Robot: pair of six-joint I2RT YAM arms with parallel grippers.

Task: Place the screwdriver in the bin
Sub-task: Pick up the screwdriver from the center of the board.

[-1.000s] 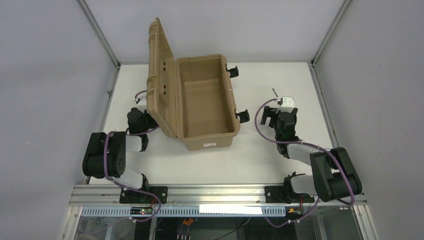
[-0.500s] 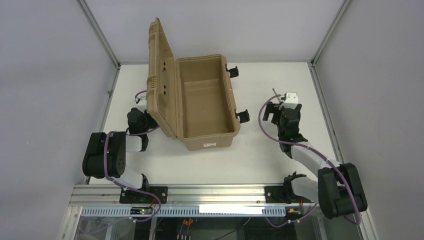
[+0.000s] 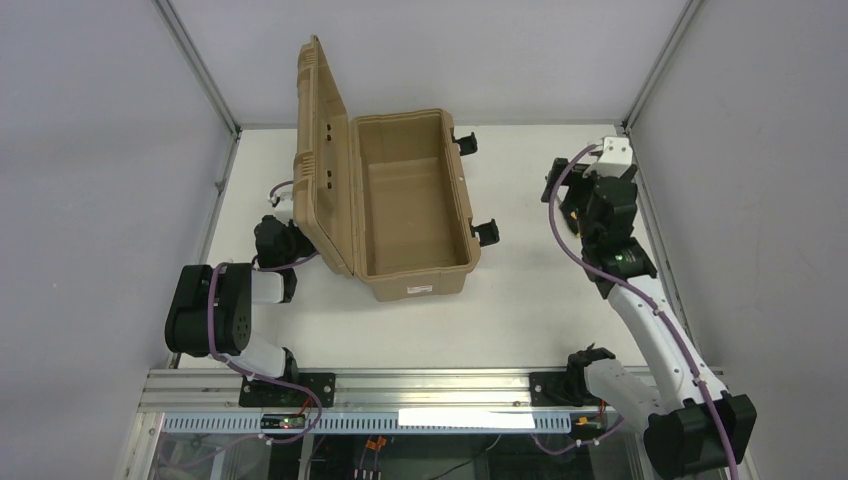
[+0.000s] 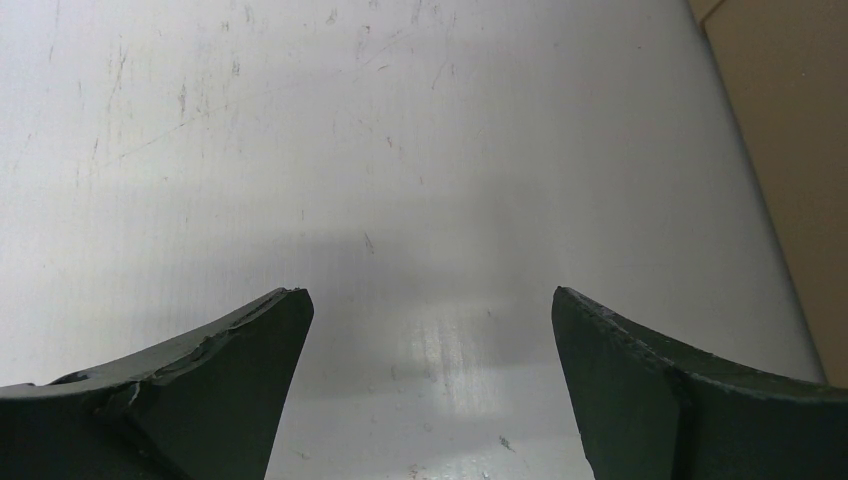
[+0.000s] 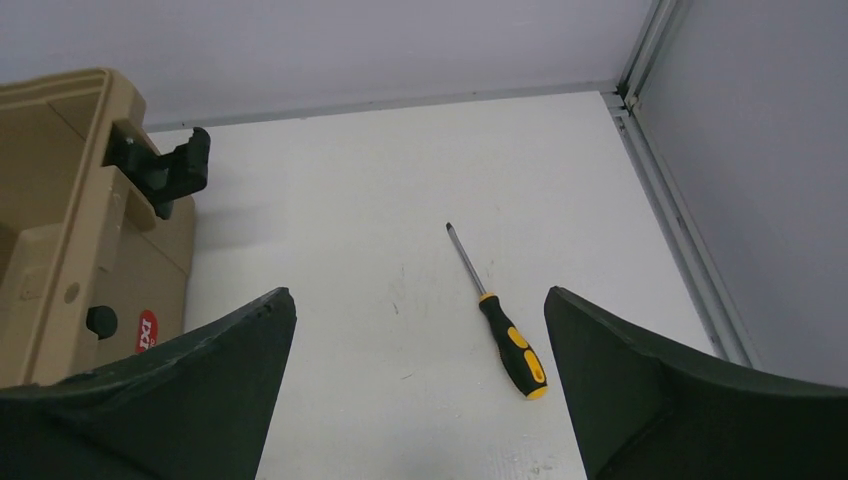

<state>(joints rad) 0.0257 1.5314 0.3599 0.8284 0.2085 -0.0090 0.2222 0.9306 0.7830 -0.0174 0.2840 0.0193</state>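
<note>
The screwdriver, thin silver shaft and black-and-yellow handle, lies flat on the white table, seen in the right wrist view between my right gripper's fingers and nearer the right one. My right gripper is open, empty and raised above it. In the top view the right gripper covers the screwdriver. The tan bin stands open at centre-left, lid upright. It also shows in the right wrist view. My left gripper is open and empty, low over the table beside the bin's wall.
Two black latches stick out of the bin's right side; one shows in the right wrist view. The table's metal rail and the grey wall run just right of the screwdriver. The left gripper sits behind the lid.
My right arm has stretched out and risen toward the far right corner, its gripper now over the screwdriver. The left arm and bin have not moved.
</note>
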